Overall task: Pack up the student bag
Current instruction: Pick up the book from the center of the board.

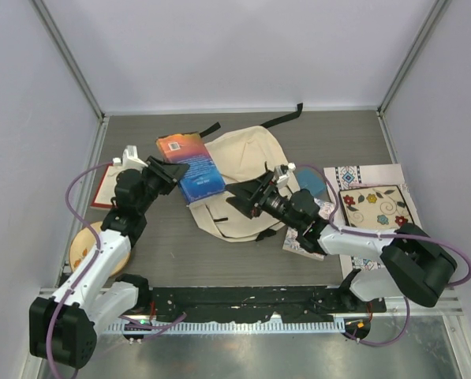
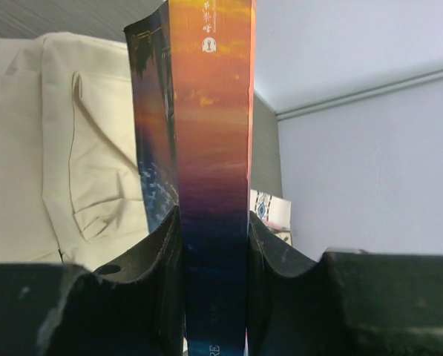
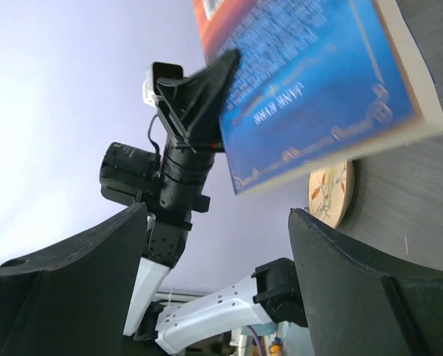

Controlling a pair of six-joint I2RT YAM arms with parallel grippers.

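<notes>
Probably the student bag (image 1: pixel 255 154) is soft and limp, so take its opening edge; the left gripper (image 1: pixel 168 172) clamps a book (image 1: pixel 194 167), the right gripper (image 1: pixel 240 202) stands wide.

Left hand (image 1: pixel 172 170) clamped, right hand (image 1: pixel 237 197) spread wide — both arms reaching inward.

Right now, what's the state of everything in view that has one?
student bag: lying flat on the table; can't tell if it's open or zipped.
book: lifted, clamped near its spine, at the bag's left edge, not visibly inside.
left gripper: shut on the book.
right gripper: open, empty, over the bag.
floral square: flat on the patterned mat, untouched.
round disc: flat on the table by the left arm.
</notes>
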